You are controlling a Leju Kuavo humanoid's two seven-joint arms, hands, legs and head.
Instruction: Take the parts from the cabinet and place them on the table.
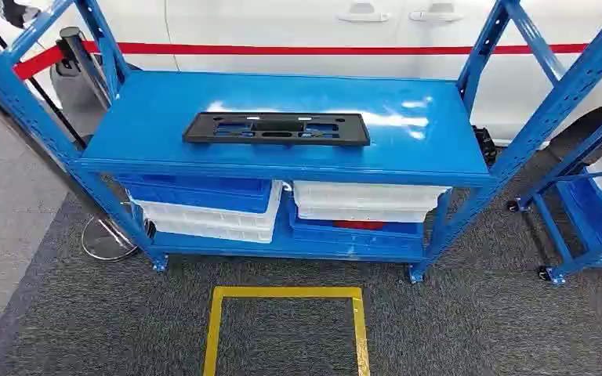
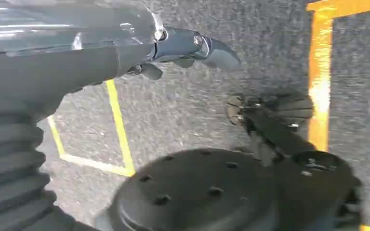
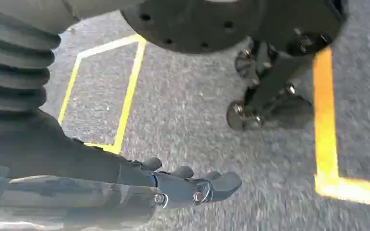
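One black part (image 1: 276, 128) — blue cabinet (image 1: 165, 110) top

The part (image 1: 276, 128) is lying on the cabinet's (image 1: 165, 117) top shelf; bins (image 1: 204, 207) are sitting below; a floor square (image 1: 286, 329) is lying nearer.

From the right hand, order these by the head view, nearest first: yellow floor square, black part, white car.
1. Yellow floor square, on the carpet just ahead of the hanging right hand.
2. Black part, on the rack's top shelf.
3. White car, behind the rack.
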